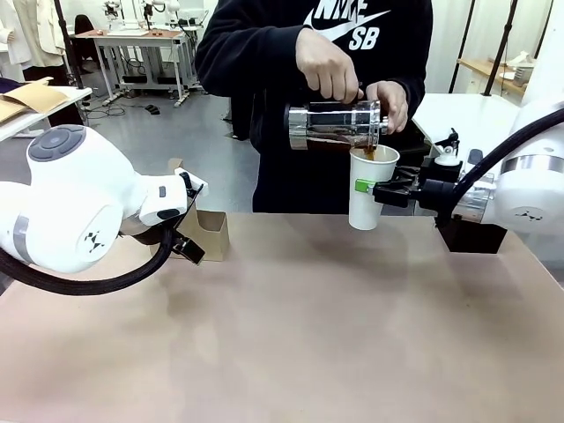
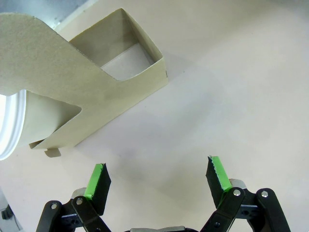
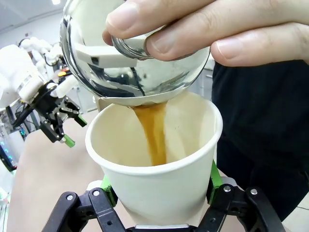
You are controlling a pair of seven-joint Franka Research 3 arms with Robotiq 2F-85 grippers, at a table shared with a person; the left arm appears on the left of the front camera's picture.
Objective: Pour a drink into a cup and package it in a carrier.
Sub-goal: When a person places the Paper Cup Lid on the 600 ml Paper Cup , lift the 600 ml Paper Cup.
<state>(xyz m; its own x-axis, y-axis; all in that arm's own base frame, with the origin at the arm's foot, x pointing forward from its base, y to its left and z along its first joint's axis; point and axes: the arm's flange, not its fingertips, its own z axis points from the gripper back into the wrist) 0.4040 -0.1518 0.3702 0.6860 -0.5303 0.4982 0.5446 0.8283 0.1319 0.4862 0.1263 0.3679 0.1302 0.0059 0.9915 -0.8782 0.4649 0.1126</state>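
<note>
My right hand (image 1: 374,187) held the cup (image 1: 366,210) tight, right of middle, while drink (image 3: 154,137) poured in. If I shook, it could spill. My left hand (image 2: 157,176) was wide open, empty, by the carrier (image 2: 96,99) at left.

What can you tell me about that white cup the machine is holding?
The cup is plain white paper, tapered, with a rolled rim and no lid. It stands upright, clamped at mid-height between the green pads of the right end effector, at the far side of the table before the person. A thin brown stream of drink falls into it from a shiny carafe that the person's hand tilts over its rim. Its base is held clear of the table.
</note>
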